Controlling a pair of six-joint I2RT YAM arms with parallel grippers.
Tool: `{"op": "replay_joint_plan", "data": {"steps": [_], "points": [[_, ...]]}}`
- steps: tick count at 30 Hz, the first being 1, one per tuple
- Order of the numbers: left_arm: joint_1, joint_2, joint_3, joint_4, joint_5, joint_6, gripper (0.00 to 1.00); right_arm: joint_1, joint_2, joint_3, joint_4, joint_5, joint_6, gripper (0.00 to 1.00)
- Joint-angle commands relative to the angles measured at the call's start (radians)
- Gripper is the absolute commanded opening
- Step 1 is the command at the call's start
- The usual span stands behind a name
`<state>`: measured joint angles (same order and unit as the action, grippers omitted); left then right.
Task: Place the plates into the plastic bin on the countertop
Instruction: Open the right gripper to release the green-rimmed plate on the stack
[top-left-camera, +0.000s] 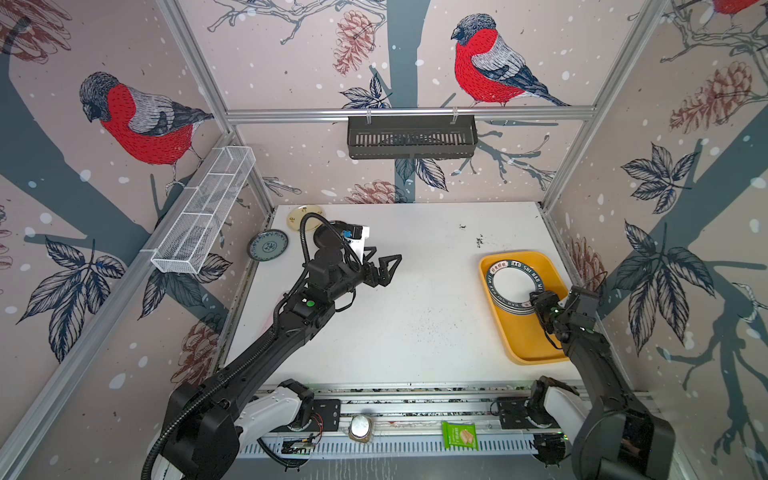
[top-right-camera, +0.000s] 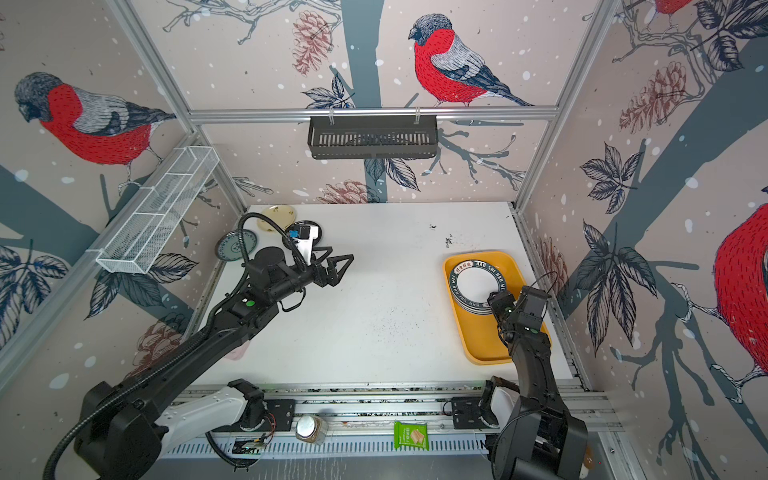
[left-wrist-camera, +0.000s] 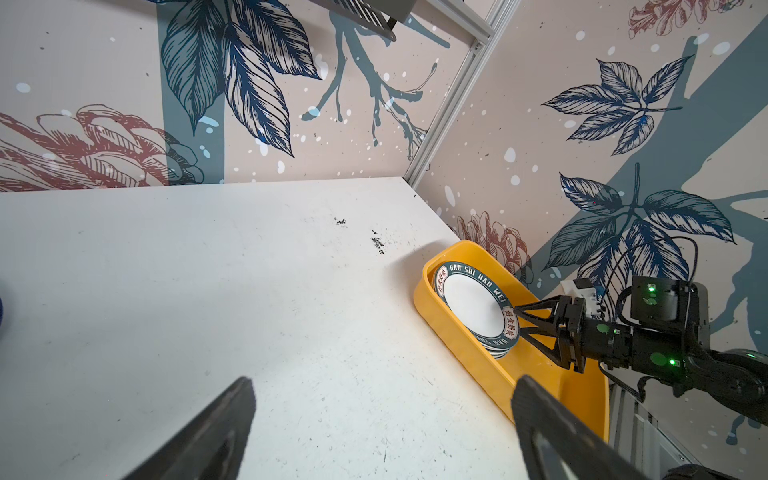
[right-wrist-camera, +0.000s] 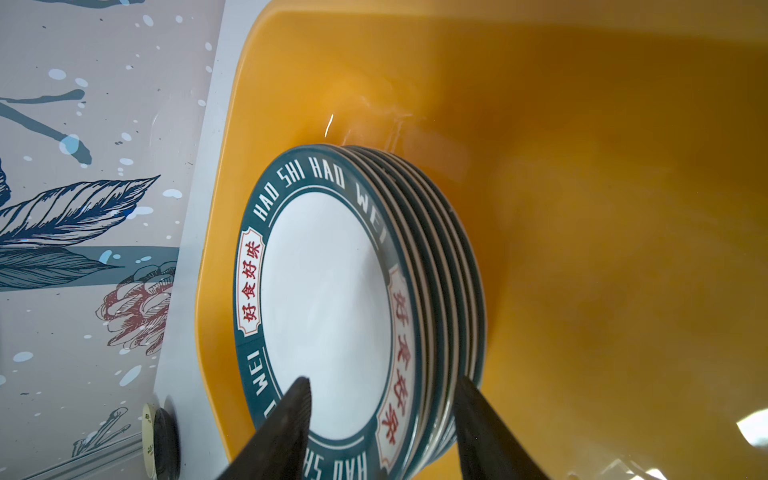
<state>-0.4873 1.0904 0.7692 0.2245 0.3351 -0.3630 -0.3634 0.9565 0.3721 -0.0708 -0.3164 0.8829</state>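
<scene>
Snagging threatens: right jaws, parted astride the stacked plates (right-wrist-camera: 332, 291), could drag them askew; left jaws gape empty.

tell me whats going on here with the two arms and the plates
The right gripper is at the plastic bin, its jaws apart astride the rim of a stack of green-rimmed plates lying in it. The left gripper hovers open over the countertop. A blue-grey plate, a cream plate and a black plate sit in the far left corner.
</scene>
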Motion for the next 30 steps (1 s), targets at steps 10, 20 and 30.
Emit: {"op": "replay_joint_plan", "data": {"steps": [10, 20, 30], "points": [[-0.001, -0.002, 0.009, 0.007, -0.007, 0.011, 0.96, -0.004, -0.031, -0.001, 0.009, 0.003, -0.024, 1.0], [-0.001, 0.001, 0.009, 0.007, -0.005, 0.014, 0.96, -0.006, -0.073, -0.012, 0.015, 0.025, -0.019, 0.99], [0.0, -0.001, 0.005, -0.014, -0.115, -0.001, 0.97, 0.011, -0.102, 0.081, -0.08, -0.003, -0.018, 1.0]]}}
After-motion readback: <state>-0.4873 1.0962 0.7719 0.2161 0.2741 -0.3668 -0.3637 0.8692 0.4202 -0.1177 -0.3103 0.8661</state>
